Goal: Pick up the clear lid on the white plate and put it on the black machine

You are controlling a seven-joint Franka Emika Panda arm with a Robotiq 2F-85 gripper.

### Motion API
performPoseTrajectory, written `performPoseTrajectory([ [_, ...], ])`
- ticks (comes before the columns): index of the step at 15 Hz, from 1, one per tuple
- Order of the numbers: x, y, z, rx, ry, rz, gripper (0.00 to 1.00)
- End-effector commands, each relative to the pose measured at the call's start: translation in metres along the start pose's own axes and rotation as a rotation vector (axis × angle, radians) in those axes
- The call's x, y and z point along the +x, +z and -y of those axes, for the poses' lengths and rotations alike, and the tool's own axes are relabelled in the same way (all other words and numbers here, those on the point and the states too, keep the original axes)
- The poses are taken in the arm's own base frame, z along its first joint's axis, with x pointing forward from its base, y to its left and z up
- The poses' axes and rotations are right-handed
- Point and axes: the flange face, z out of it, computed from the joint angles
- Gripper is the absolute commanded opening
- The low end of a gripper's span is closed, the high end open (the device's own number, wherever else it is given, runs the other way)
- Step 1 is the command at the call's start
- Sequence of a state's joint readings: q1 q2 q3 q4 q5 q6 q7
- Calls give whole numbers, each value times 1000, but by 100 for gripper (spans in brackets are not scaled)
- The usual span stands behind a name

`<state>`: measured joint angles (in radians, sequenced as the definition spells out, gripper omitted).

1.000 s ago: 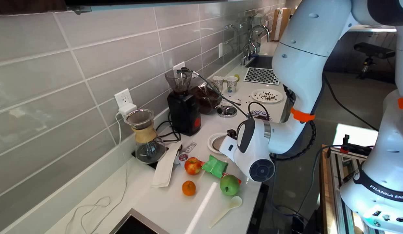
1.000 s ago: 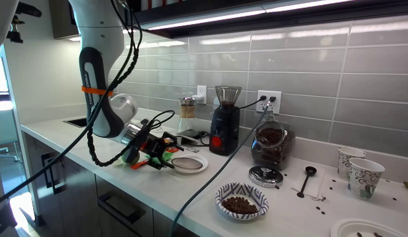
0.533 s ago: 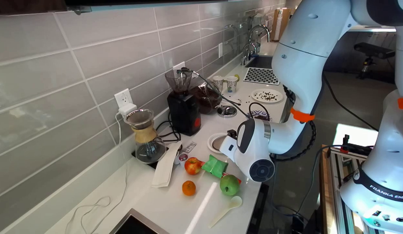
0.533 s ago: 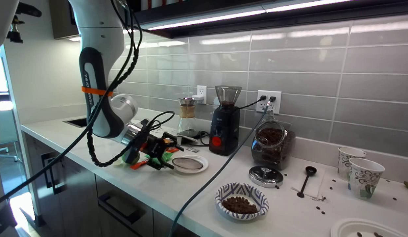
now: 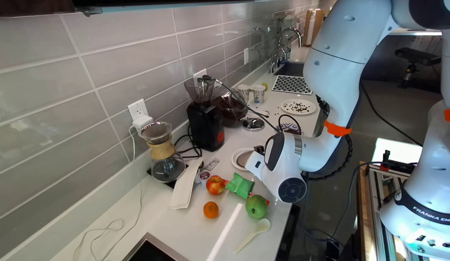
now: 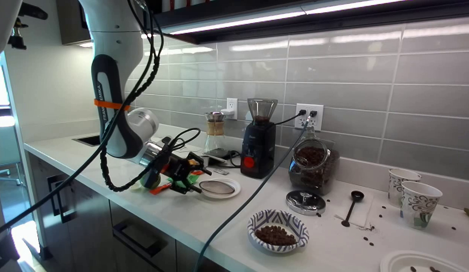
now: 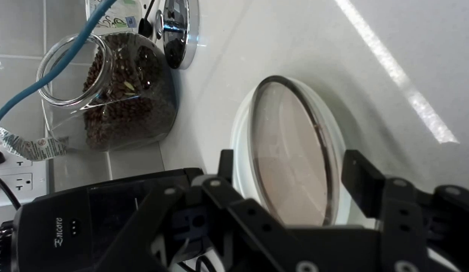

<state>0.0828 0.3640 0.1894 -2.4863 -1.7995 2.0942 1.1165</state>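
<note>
"How is your gripper (image 7: 289, 170)?"

"Spread apart; in the wrist view one of my fingers (image 7: 364, 181) is to the right of the lid (image 7: 285, 132), the other to the left; the gap looks wider than the lid; whether either tip touches anything, I cannot tell."

"So where does the lid lie?"

"On the plate (image 7: 242, 143), just ahead of my fingertips and in line with the gap; its dark rim shows well; in an exterior view it sits toward my side of the plate, more white showing on the far side."

"And the machine (image 6: 258, 147)?"

"Ahead of my fingertips and toward the wall (image 6: 344, 75), apart from them; it stands upright on the counter (image 6: 219, 219); in the wrist view it shows at the lower left, partly hidden by my gripper."

"What else is ahead of you?"

"The jar (image 7: 158, 115), past the machine, with dark beans (image 7: 113, 121) in it; the metal cover (image 6: 305, 203), just beside the jar; the bowl (image 6: 300, 230), farther on than the plate, holding beans too."

"And behind your fingertips?"

"A green packet (image 5: 240, 185) and a green apple (image 5: 256, 206); the carafe (image 5: 167, 166) is nearer the wall than either; in an exterior view my wrist (image 5: 272, 156) hides my fingers and part of the plate."
</note>
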Motion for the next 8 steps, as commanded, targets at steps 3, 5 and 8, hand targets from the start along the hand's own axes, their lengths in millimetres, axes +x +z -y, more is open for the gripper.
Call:
performPoseTrajectory([
  [3, 0, 4, 2, 20, 21, -18, 71],
  [5, 0, 4, 2, 21, 28, -19, 62],
  [8, 0, 5, 0, 18, 38, -18, 62],
])
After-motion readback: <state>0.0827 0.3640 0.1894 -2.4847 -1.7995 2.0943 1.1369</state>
